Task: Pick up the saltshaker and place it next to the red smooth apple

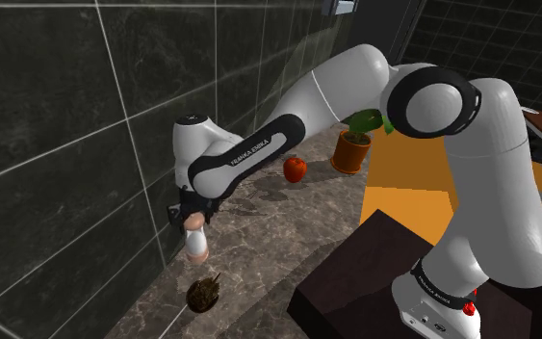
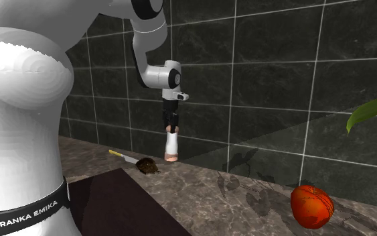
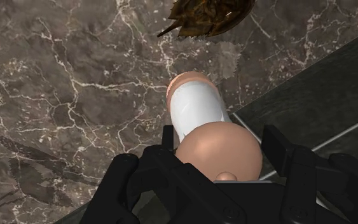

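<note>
Wrist view question: is the gripper (image 3: 219, 145) actually holding the saltshaker (image 3: 198, 111), or just parked over it? (mik)

Holding it, I'd say. The black fingers (image 3: 166, 145) are pinched onto its rounded peach cap from both sides, and the white body runs down from them toward the marble bench (image 3: 56, 95). So the grab looks done. Whether the base is off the bench yet, I honestly can't tell from any angle. (jo)

And the apple? (mik)

That's the bit that's left. Shoulder view has the saltshaker at the bench's back edge, right by the tiled wall, with a brown spiky-tailed thing (image 1: 202, 292) near it. The red apple (image 1: 295, 169) sits well apart, further along that back edge toward the potted plant (image 1: 352, 144). So what's left is to lift it, carry it along the wall and set it down just beside the apple. Roughly a third of the way in, my guess. (jo)
</note>
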`<state>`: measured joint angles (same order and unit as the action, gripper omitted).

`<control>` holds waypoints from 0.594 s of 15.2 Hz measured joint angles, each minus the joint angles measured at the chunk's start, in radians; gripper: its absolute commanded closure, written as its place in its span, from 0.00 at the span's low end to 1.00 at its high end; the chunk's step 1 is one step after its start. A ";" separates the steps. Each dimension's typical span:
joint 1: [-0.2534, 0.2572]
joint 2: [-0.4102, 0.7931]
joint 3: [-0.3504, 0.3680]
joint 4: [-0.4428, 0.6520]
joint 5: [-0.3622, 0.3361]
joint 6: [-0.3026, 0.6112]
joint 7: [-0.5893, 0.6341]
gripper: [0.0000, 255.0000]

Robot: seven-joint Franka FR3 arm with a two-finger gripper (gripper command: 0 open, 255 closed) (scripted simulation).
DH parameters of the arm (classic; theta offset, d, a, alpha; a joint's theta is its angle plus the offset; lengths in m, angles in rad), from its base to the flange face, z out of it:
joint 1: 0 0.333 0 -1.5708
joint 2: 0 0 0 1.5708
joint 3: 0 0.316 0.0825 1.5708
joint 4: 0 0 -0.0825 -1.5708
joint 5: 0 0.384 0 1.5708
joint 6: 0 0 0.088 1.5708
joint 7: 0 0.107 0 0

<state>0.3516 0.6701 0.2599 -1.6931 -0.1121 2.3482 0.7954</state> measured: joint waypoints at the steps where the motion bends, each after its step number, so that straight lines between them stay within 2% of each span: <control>1: -0.002 -0.012 0.002 -0.002 0.003 -0.010 0.000 1.00; 9: -0.011 -0.074 0.015 0.014 0.018 -0.087 -0.006 1.00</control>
<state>0.3411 0.5957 0.2747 -1.6790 -0.0939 2.2607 0.7897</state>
